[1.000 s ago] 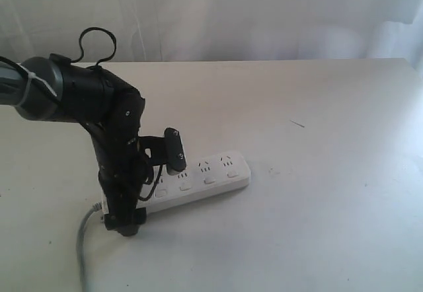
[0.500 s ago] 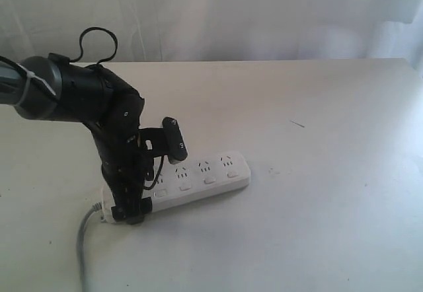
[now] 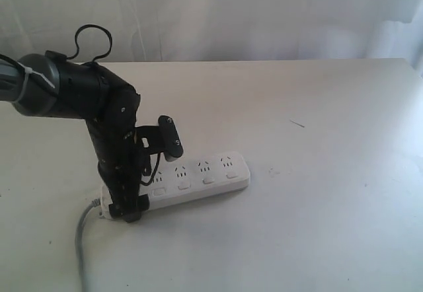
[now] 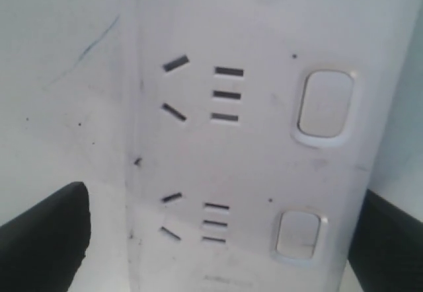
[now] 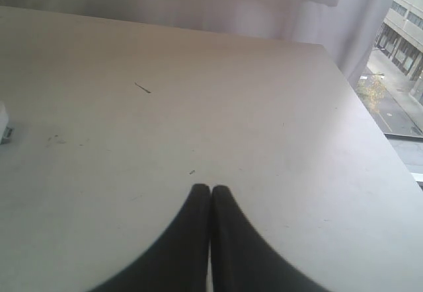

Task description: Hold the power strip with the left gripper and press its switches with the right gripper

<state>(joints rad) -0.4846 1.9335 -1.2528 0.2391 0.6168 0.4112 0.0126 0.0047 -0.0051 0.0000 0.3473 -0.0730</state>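
The white power strip (image 3: 201,177) lies flat on the table, its grey cord (image 3: 80,239) trailing toward the front edge. My left gripper (image 3: 127,207) stands over the cord end, pointing down. In the left wrist view it (image 4: 218,242) is open, one black finger (image 4: 43,239) on each side of the strip (image 4: 251,146), with a gap to the strip on one side. Two switches (image 4: 325,104) (image 4: 299,234) show beside the socket slots. My right gripper (image 5: 210,189) is shut and empty, hovering over bare table; the exterior view does not show it.
A short dark mark (image 3: 297,123) lies on the table (image 3: 330,226) to the right of the strip. White curtains hang behind the table's far edge. The right wrist view shows the table's right edge (image 5: 380,133) with a window beyond.
My left gripper has shifted slightly, still over the strip's cord end. The strip's cord end has moved slightly left and back.
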